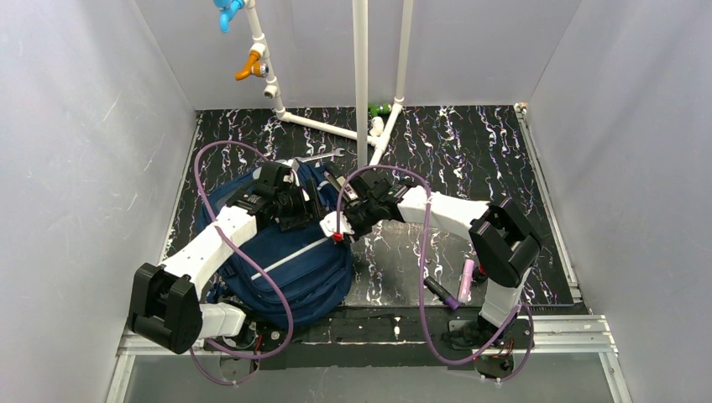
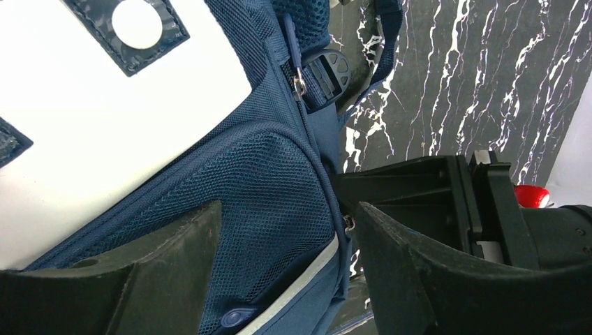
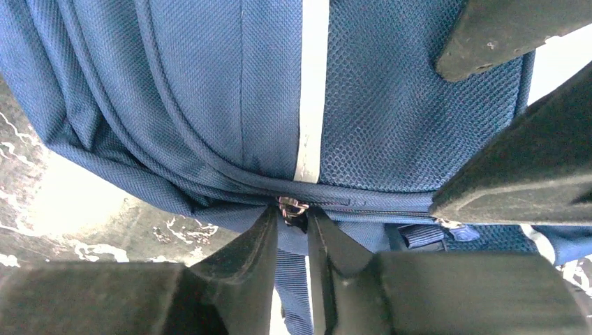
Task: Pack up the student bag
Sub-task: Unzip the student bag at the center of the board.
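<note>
The right pincer is pinching the metal zipper pull on the student bag; the left pincer is gaping open over its mesh fabric.

student bag: navy cloth, coarse weave, matt; mesh panels look rougher
stripe: light-grey tape, smoother than the cloth, matt
zip pull: metal, shiny
buckle: black plastic, slight sheen
my right fingers: black plastic, matt, faintly grainy
tabletop: black marbled sheet, white veins, glossy
pipes: white plastic, smooth
</note>
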`<control>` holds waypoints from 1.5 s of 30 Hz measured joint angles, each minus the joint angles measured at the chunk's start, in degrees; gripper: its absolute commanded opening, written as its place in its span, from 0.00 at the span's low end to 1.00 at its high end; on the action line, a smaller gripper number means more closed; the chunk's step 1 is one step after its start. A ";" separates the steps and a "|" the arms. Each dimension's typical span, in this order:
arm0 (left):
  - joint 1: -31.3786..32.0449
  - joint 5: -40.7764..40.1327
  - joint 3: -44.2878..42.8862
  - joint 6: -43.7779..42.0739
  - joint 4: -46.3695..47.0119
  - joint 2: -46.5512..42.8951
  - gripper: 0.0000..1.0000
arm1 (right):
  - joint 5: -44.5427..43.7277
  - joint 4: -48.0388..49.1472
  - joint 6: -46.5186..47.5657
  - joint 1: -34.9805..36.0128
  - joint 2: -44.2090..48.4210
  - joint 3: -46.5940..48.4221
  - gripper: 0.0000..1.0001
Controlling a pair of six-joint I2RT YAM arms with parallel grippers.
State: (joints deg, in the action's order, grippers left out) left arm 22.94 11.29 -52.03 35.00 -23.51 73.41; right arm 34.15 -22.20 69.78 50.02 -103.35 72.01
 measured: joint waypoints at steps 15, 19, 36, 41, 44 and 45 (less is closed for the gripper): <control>0.02 -0.22 2.84 2.49 7.41 -0.42 0.71 | -12.74 16.02 -40.04 10.62 13.27 -15.21 0.01; 0.02 -0.28 2.93 2.89 7.76 -0.33 0.71 | -20.76 16.37 -53.02 15.41 13.27 -14.99 0.01; -1.88 -7.02 -4.50 -0.28 -12.79 -7.65 0.92 | -54.58 21.99 -92.06 27.15 20.39 -22.60 0.01; -3.10 -15.19 -2.80 4.04 -24.24 -21.84 0.90 | -54.40 21.09 -92.32 22.93 26.16 -27.10 0.01; -3.39 -18.60 2.05 7.26 -27.58 -30.14 0.81 | -53.18 21.07 -92.06 21.68 26.93 -27.78 0.01; -3.48 -18.69 3.74 7.78 -27.82 -31.93 0.76 | -52.50 21.05 -91.91 21.24 27.19 -27.93 0.01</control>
State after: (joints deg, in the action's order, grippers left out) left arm 19.46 -7.40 -48.29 42.78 -51.33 41.47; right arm -18.35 -1.15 -22.13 71.26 -76.16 44.07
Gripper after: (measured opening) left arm 0.875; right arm 0.055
